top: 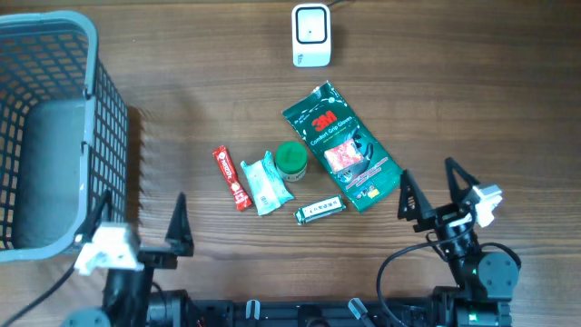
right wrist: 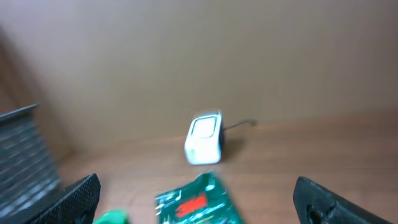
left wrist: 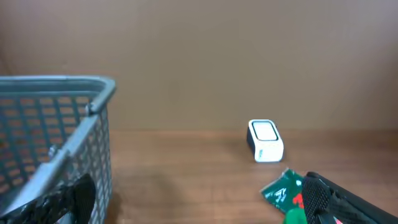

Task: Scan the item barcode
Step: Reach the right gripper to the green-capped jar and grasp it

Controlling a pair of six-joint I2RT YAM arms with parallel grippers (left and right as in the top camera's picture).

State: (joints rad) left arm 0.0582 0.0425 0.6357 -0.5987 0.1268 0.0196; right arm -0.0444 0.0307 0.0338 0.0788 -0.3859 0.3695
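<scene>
1. Jaws. Both pairs stand spread wide and hold nothing. The right gripper [top: 429, 182] is at the near right of the table [top: 182, 73]. The left gripper [top: 141, 218] is at the near left, just beside the basket [top: 41, 20].
2. Items. We count five in a loose cluster at mid-table: a green glove packet [top: 340, 150], a green round tub [top: 290, 159], a white-and-teal sachet [top: 265, 183], a red sachet [top: 231, 179] and a small silver stick [top: 320, 210]. The frames do not settle which one is to be scanned, and no barcode is legible.
3. Scanner. The white scanner [top: 310, 34] stands at the far edge, close to the cluster and beyond it.
4. Governing relation. The glove packet lies ahead of the right jaws and to their left, its near corner close to them. Its long axis runs diagonally from that corner toward the scanner. We judge the right arm nearer to it and to the silver stick. The red sachet lies nearer the left arm.
5. Progress. We judge nothing lifted yet.
</scene>
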